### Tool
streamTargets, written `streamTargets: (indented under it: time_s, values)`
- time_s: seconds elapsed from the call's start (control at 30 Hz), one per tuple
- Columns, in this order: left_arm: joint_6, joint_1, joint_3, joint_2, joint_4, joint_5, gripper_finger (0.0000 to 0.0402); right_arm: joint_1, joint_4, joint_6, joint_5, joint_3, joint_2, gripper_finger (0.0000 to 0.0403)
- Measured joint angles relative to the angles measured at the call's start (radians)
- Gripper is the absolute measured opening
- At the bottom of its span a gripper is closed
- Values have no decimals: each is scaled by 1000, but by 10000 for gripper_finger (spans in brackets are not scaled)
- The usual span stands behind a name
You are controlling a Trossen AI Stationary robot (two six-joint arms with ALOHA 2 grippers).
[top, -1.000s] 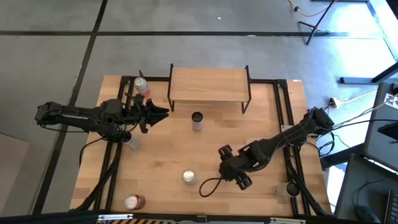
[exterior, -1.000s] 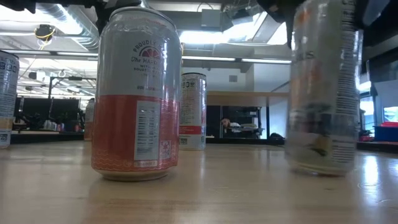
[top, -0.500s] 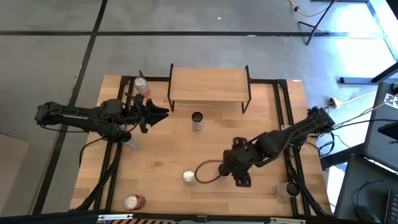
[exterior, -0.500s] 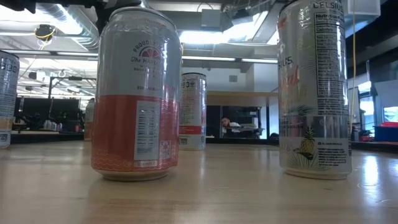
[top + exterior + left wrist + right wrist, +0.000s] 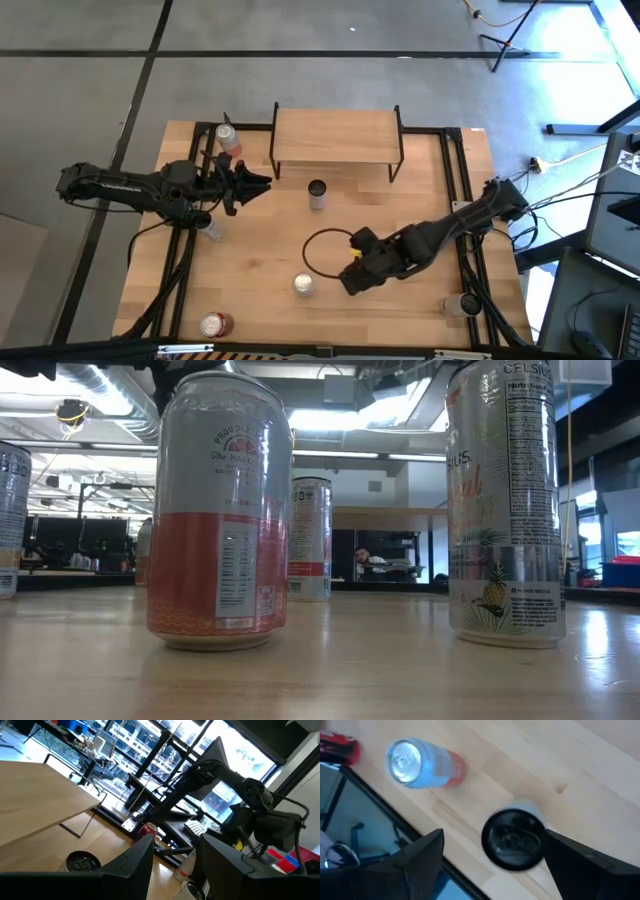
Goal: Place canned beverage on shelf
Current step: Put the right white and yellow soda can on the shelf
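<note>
Right gripper (image 5: 352, 277): jaws spread, empty, above silver can (image 5: 304, 285) near tabletop's (image 5: 250, 240) front edge, ready to grasp. Left gripper (image 5: 262, 182): parked by shelf (image 5: 336, 137), part-open, empty.

Grey floor (image 5: 300, 85) with dark seams; ceiling lights (image 5: 345, 455) bright; windows (image 5: 135, 740) behind

A light wooden worktop (image 5: 250, 250) stands on a grey floor (image 5: 90, 90); a black cable loop (image 5: 322, 250) hangs from the right gripper.
</note>
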Motion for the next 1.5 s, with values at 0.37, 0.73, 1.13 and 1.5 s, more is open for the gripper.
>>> streamTargets:
  time_s: [0.37,0.73,1.13,1.5]
  values:
    - [1,-1,0,0,0,76,157,0,-52,43,7,0,39,318]
    - [1,-1,0,0,0,76,157,0,-101,43,16,49,40,318]
    - [-21,-1,0,0,1,76,157,1,-128,50,40,57,47,318]
    - [-23,0,0,0,-2,76,157,2,-120,38,59,29,80,318]
